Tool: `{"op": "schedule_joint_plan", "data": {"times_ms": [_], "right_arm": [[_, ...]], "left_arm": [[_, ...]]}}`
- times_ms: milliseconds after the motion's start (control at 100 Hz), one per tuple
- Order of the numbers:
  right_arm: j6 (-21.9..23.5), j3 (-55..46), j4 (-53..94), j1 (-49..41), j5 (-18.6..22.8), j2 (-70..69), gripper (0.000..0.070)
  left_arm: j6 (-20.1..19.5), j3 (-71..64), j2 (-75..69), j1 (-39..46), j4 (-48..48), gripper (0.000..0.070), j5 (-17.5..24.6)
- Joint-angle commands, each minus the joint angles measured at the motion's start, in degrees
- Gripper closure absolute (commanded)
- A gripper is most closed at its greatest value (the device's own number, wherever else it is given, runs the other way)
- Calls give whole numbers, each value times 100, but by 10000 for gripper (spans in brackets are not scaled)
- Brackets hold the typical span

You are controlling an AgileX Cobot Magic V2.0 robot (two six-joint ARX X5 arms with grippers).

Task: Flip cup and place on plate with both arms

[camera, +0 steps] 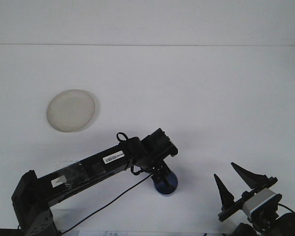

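Observation:
A small blue cup (168, 184) stands on the white table near the front edge, largely covered by my left gripper (162, 179), which reaches down over it from the left. The black fingers sit at the cup's rim, and I cannot make out whether they grip it. A round white plate (71, 110) lies flat at the left, well behind the left arm. My right gripper (234, 182) rests at the bottom right, open, with its two pointed fingers spread and nothing between them, about a hand's width right of the cup.
The left arm (88, 169) stretches diagonally from the bottom left corner to the cup, with a black cable (108, 204) hanging under it. The white table runs to a back edge (147, 45) far behind.

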State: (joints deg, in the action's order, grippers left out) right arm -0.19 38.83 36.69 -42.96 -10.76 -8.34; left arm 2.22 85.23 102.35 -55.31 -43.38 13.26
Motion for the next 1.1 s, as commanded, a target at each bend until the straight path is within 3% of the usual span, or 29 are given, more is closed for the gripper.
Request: {"op": "schedule_joint_plan", "data": {"times_ms": [0, 300, 540, 790, 1090], "right_arm": [[-20, 9, -39, -46, -24, -4, 287], [-2, 9, -39, -46, -24, -4, 287], [37, 9, -22, -46, -24, -4, 287], [70, 9, -22, -46, -24, -4, 287], [332, 9, -15, -46, -20, -4, 287]], "left_arm": [[-55, 151, 109, -70, 7, 692, -17], [-164, 326, 105, -57, -306, 691, -46], [-442, 658, -529, 420, -1073, 692, -911], [-765, 667, -1729, 2240, -1279, 694, -1585], [-933, 686, -1462, 4920, -785, 694, -1628]]}}
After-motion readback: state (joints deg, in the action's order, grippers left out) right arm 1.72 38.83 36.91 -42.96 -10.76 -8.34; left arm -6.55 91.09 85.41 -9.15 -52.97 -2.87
